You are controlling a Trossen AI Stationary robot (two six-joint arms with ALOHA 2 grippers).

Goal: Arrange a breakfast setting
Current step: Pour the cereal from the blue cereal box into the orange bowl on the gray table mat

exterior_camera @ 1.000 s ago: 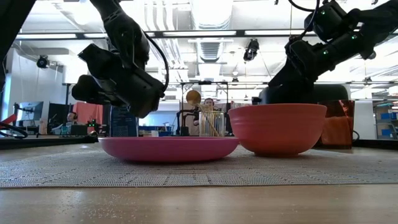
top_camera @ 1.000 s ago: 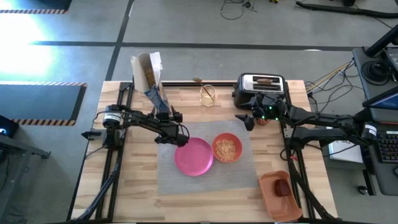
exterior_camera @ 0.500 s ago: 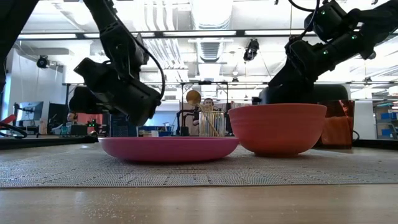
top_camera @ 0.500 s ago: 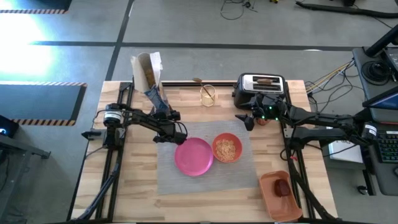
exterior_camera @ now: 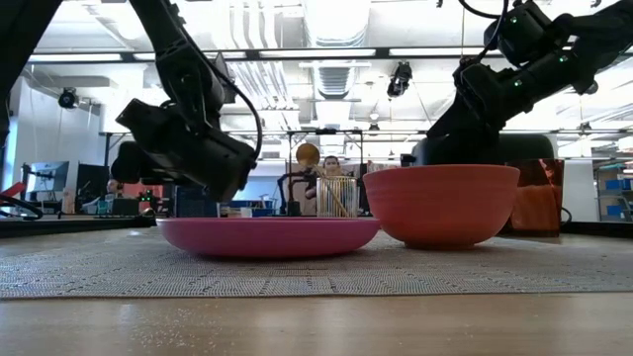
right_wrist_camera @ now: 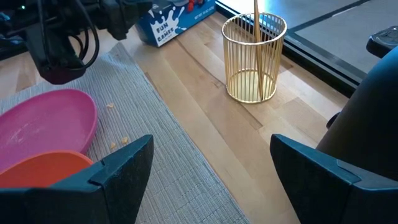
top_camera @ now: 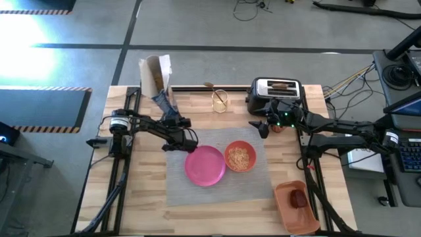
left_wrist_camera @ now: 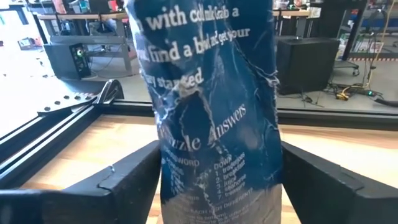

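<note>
breakfast things spread over a wooden surface (top_camera: 138, 191): a grey placemat (top_camera: 217, 187) carries a pink plate (top_camera: 205, 166) and, just beside it, an orange bowl (top_camera: 240, 157) filled with cereal. the left gripper (top_camera: 170, 120) sits at the mat's far left corner with its fingers (left_wrist_camera: 124, 177) spread on either side of a crumpled blue cereal box (left_wrist_camera: 214, 118), not clearly clamped on it. the right gripper (top_camera: 258, 126) hangs open near the toaster (top_camera: 275, 92), where a gold wire holder (right_wrist_camera: 254, 57) stands with a thin wooden utensil (right_wrist_camera: 256, 43) in it. an orange tray (top_camera: 297, 205) lies at the near right corner.
</note>
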